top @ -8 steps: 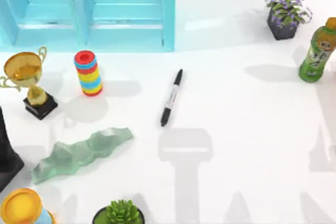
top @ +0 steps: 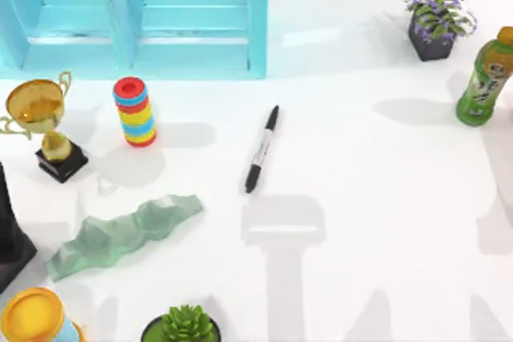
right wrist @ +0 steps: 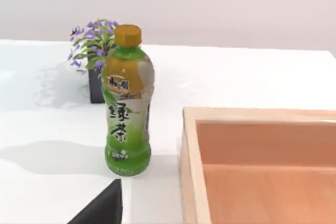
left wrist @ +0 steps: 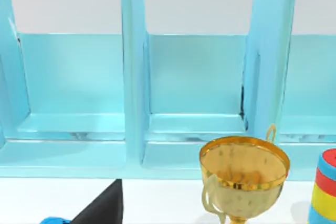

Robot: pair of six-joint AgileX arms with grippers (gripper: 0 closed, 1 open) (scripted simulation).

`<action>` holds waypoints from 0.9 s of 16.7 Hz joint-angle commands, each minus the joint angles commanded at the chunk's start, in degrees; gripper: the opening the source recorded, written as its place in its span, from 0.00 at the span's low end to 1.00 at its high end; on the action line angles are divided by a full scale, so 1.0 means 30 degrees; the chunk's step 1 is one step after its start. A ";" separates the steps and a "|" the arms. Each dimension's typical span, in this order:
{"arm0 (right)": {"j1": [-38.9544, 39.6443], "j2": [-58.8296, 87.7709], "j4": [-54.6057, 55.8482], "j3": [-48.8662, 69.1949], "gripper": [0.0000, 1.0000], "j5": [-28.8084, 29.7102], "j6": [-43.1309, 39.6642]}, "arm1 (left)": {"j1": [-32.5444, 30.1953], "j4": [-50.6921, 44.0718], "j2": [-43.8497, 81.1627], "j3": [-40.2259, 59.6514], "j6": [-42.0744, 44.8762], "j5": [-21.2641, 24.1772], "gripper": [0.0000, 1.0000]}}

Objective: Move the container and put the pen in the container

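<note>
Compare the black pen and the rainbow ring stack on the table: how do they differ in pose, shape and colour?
The pen lies flat on the table, while the ring stack stands upright. The pen is slim and black with a pale label band; the ring stack is thick and banded in red, blue and yellow. The pen is near the table's middle; the ring stack stands further left, beside the gold trophy. Both rest free on the table.
</note>
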 joint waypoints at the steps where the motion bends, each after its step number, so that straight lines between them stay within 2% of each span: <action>1: -0.0367 0.1366 -0.0976 0.1230 1.00 0.0010 -0.0350 | 0.0000 0.0000 0.0000 0.0000 0.0000 0.0000 1.00; 15: -0.6385 2.4888 -1.7158 2.1530 1.00 0.0004 -0.6250 | 0.0000 0.0000 0.0000 0.0000 0.0000 0.0000 1.00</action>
